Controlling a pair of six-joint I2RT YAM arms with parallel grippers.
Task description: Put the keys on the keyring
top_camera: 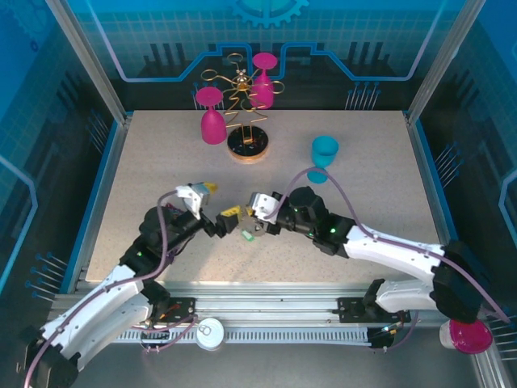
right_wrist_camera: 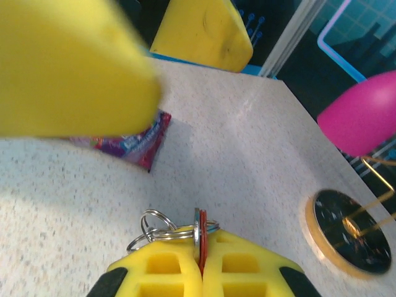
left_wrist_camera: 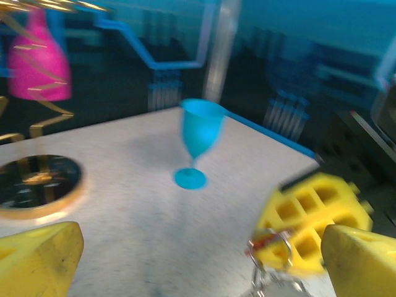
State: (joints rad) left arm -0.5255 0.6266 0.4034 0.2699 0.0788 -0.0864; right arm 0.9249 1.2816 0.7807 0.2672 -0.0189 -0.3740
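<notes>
Red plastic, the head of the red key (right_wrist_camera: 202, 238), is sitting edge-on between the waffle-patterned yellow pads of the right gripper (right_wrist_camera: 201, 253), at the bottom centre of the right wrist view. Those pads are pressing tight together on it, with a silver metal edge clamped alongside. Small rings of the keyring (right_wrist_camera: 154, 224) are sticking out just left of the pinch. From overhead, a green tag (top_camera: 248, 235) is showing at mid-frame, just below the spot where both grippers are meeting. The left gripper (left_wrist_camera: 201, 247) is facing them, its smooth yellow fingers (left_wrist_camera: 37, 260) spreading wide and gripping nothing.

A purple snack packet (right_wrist_camera: 139, 139) is lying on the speckled table (top_camera: 363, 234) beyond, its print too blurred to read. Towards the upper right of the overhead view, a turquoise goblet (top_camera: 325, 149) is standing upright, its bowl showing plain blue inside. At the top centre, two pink goblets (top_camera: 213, 117) are hanging upside down on a gold wire rack (top_camera: 247, 147).
</notes>
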